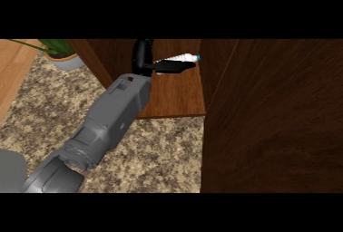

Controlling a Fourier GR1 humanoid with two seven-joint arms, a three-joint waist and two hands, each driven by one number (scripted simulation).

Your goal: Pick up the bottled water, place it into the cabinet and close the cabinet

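At the far left a potted plant (59, 53) stood on the speckled rug (154, 154). The left hand (153, 63) reached into the cabinet (174, 97), fingers curled around the bottled water (186, 58) above its shelf. Released tilted, the bottle might roll out. At right, the open cabinet door (275, 118) stood close.

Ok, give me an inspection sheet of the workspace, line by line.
Surface: speckled rug on the floor, bare where visible.
Job's things: bottled water lying sideways inside the open wooden cabinet, above its shelf; cabinet door swung open at the right.
Clutter: potted plant at the far left corner.
Hands: left hand inside the cabinet, fingers curled on the bottle; right hand not seen.
Cables: nothing seen.
Surroundings: light wood flooring along the left edge.
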